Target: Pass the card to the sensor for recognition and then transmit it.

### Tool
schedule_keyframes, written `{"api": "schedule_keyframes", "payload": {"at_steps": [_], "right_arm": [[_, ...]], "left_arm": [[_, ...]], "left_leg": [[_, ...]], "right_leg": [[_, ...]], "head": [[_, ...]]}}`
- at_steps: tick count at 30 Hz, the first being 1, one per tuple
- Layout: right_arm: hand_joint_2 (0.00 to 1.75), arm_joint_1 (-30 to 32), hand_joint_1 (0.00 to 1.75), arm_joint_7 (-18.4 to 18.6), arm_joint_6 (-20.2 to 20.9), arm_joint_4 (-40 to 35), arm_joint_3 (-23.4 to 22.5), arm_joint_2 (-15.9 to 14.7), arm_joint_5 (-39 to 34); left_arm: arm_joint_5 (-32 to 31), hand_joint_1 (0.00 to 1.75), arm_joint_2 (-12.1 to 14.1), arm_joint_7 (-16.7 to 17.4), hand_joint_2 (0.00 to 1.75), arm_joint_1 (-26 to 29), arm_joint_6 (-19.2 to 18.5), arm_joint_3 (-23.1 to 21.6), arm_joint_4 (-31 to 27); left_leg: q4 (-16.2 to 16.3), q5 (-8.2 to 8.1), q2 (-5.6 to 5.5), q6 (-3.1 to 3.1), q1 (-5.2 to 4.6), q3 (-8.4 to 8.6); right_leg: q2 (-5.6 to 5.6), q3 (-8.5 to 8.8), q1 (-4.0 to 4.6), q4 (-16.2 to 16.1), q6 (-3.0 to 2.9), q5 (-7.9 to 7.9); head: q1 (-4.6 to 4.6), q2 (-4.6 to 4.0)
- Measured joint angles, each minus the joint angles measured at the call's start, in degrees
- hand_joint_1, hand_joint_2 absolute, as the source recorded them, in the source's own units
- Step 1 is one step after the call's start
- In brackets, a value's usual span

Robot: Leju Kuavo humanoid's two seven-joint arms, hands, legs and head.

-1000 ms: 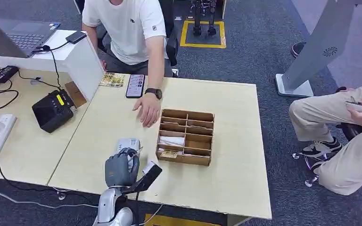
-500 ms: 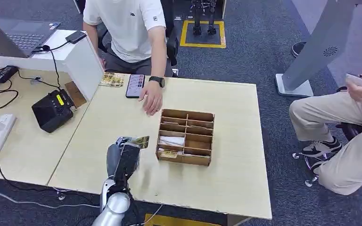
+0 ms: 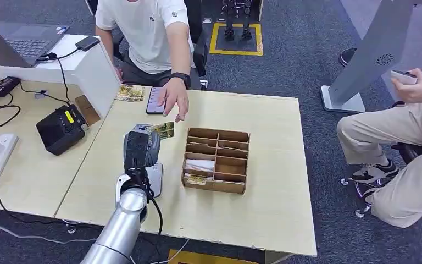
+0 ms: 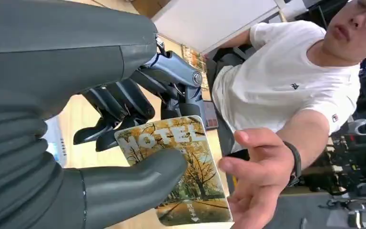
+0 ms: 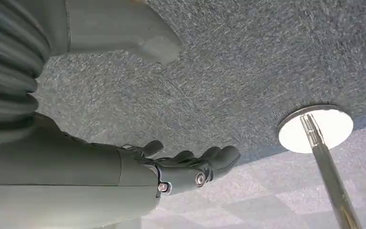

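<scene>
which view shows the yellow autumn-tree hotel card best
The left wrist view: the yellow autumn-tree hotel card is close up, lettering readable, pinched by the left hand. The head view shows it as a small sliver at the hand's fingertips. The right wrist view looks at carpet.

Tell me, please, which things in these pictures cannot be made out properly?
- The card: in the left wrist view the left hand's thumb covers part of its print; small characters near its end are too tiny to read.
- The organiser's contents: too small in the head view to identify.
- The phone on the table: the person's hand covers part of it.
</scene>
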Motion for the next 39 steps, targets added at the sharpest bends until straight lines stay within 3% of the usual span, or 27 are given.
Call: {"api": "schedule_keyframes", "payload": {"at_steps": [13,15,21,28,35,39], "right_arm": [[1.75,-0.11,0.0,-0.09,0.0,0.9,0.0,0.0,1.11],[1.75,-0.14,0.0,-0.13,0.0,1.01,0.0,0.0,1.07],[1.75,-0.29,0.0,-0.74,0.0,1.55,0.0,-0.02,0.81],[1.75,-0.34,0.0,-0.61,0.0,2.01,0.02,-0.02,-0.35],[1.75,-0.31,0.0,0.0,0.0,2.1,0.02,-0.02,-1.27],[1.75,-0.3,0.0,-0.39,0.0,2.1,0.0,-0.02,-2.4]], "left_arm": [[2.78,1.75,0.52,1.59,1.75,-9.68,1.62,-1.03,8.45],[2.75,0.0,0.52,1.79,1.75,-11.06,1.73,-1.27,9.46],[3.76,0.0,-0.11,3.23,1.75,-14.4,1.6,-2.51,11.32],[5.2,0.0,0.31,2.18,1.75,-14.59,2.93,-3.89,11.19],[6.57,0.0,2.82,-3.45,1.75,-8.92,1.47,-5.16,4.49],[7.54,0.0,4.81,-7.69,1.75,-2.56,-2.07,-7.01,-4.25]], "left_leg": [[0.01,0.02,0.0,-0.02,0.0,-0.03],[0.01,0.02,0.0,-0.02,0.0,-0.03],[0.01,0.01,0.0,-0.02,-0.01,-0.05],[0.0,0.01,-0.01,-0.02,0.01,-0.07],[-0.01,0.01,0.05,-0.02,0.01,-0.08],[-0.01,-0.03,0.1,-0.03,0.01,-0.09]], "right_leg": [[0.01,-0.02,0.0,0.01,0.0,0.01],[0.01,-0.02,0.0,0.01,0.0,0.01],[0.01,-0.02,-0.01,0.01,0.0,0.01],[0.01,-0.02,0.0,0.02,0.0,0.01],[0.07,-0.05,0.0,0.02,0.0,-0.01],[0.12,-0.08,0.0,0.02,0.0,-0.02]], "head": [[-0.02,0.0],[-0.02,0.0],[-0.04,0.0],[-0.02,0.0],[0.0,0.0],[-0.02,0.0]]}}
